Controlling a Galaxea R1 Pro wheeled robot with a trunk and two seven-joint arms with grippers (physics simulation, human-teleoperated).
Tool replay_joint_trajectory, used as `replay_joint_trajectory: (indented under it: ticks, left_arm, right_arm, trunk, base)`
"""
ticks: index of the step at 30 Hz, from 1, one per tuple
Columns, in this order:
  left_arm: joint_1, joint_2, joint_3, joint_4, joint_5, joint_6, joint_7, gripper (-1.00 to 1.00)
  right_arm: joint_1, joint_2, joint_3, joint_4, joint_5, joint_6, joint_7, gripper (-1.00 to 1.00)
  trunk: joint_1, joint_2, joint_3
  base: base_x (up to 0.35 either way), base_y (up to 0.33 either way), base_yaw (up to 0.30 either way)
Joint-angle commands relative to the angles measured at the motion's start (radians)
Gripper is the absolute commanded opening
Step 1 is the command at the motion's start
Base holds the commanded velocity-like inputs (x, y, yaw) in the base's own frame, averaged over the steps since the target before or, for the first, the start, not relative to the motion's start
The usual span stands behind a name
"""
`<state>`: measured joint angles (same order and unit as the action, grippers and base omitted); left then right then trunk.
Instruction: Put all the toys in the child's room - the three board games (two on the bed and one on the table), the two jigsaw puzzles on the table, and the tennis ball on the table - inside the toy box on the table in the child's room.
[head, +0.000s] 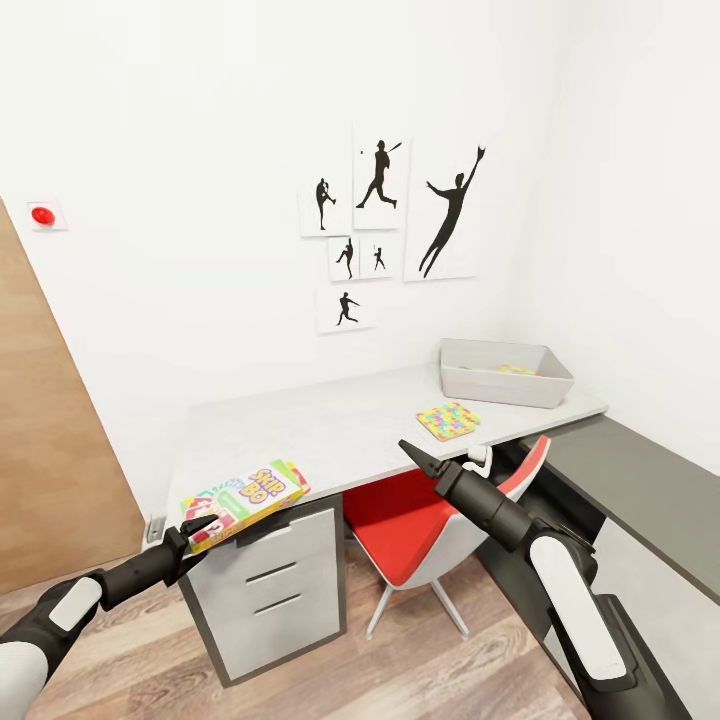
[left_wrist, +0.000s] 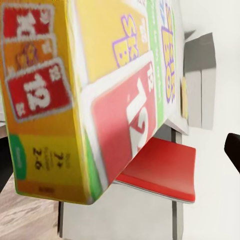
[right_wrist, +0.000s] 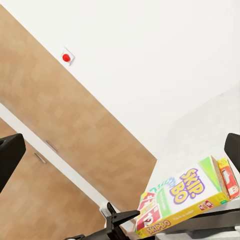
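Even, bright, diffuse lighting is seen in all views; no light source is visible. White walls are rendered near overexposure. A soft shadow is cast under the bench (head: 330, 425). Wide-angle stretching is noted at head-view edges. The game box (left_wrist: 95, 95) is blurred and oversized in the left wrist view.

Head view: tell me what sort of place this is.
Most likely a child's bedroom or study corner: black baseball-player pictures on the white wall, a pale desk with a red chair, and a jigsaw puzzle beside a grey toy box.
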<state>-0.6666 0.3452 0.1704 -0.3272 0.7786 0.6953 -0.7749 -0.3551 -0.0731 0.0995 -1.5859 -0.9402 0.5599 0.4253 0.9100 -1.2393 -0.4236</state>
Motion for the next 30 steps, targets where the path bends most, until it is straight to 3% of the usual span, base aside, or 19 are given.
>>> replay_joint_trajectory:
  ticks: [1,20,27,30]
  left_arm:
    - [-0.001,0.000,0.003,0.000,0.001,0.006,-0.001,1.00]
    - [-0.001,0.007,0.003,0.000,0.004,0.006,-0.001,1.00]
    - [-0.001,0.007,0.003,0.000,0.004,0.006,-0.001,1.00]
    - [-0.001,0.008,0.003,0.000,0.004,0.006,0.000,1.00]
  right_arm:
    - [-0.001,0.000,0.000,0.000,-0.006,0.005,-0.001,1.00]
    - [-0.001,-0.001,0.000,0.000,-0.006,0.005,-0.001,1.00]
    - [-0.001,-0.001,0.001,0.000,-0.006,0.005,-0.001,1.00]
    - [-0.001,0.000,0.002,0.000,-0.006,0.005,-0.001,1.00]
  trunk:
    - [0.000,-0.001,-0.001]
    - [0.000,-0.001,-0.001]
    - [0.027,-0.050,-0.023]
    - [0.027,-0.050,-0.023]
  base:
    - [0.000,0.000,0.000]
    - [0.000,0.000,0.000]
    - [0.000,0.000,0.000]
    - [0.000,0.000,0.000]
